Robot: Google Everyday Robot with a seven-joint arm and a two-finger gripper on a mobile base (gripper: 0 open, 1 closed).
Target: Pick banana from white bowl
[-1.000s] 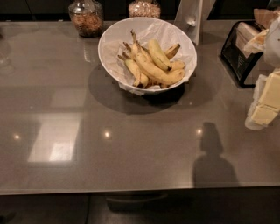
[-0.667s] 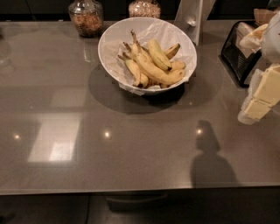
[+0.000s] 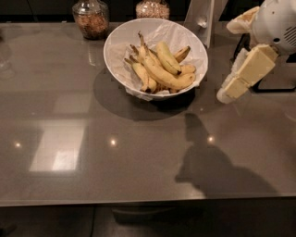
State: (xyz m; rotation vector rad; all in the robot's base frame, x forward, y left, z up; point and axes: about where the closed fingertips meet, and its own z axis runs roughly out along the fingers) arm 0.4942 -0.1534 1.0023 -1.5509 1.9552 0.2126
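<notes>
The white bowl (image 3: 116,42), wide and lined with crinkled white paper, stands at the back middle of the grey table (image 3: 115,166). Several yellow bananas (image 3: 163,70) lie in it, stems pointing up and to the left. My gripper (image 3: 230,91), cream-coloured, hangs at the right on a white arm (image 3: 275,21). It points down and to the left, a little to the right of the bowl and above the table. It holds nothing that I can see.
Two glass jars with brownish contents stand behind the bowl, one at the left (image 3: 91,17) and one at the top edge (image 3: 152,8). A white upright stand (image 3: 202,16) is behind the bowl's right side. A black rack (image 3: 277,81) sits at the far right.
My gripper has moved left and up from the right edge towards the bowl. The bowl and bananas have not moved.
</notes>
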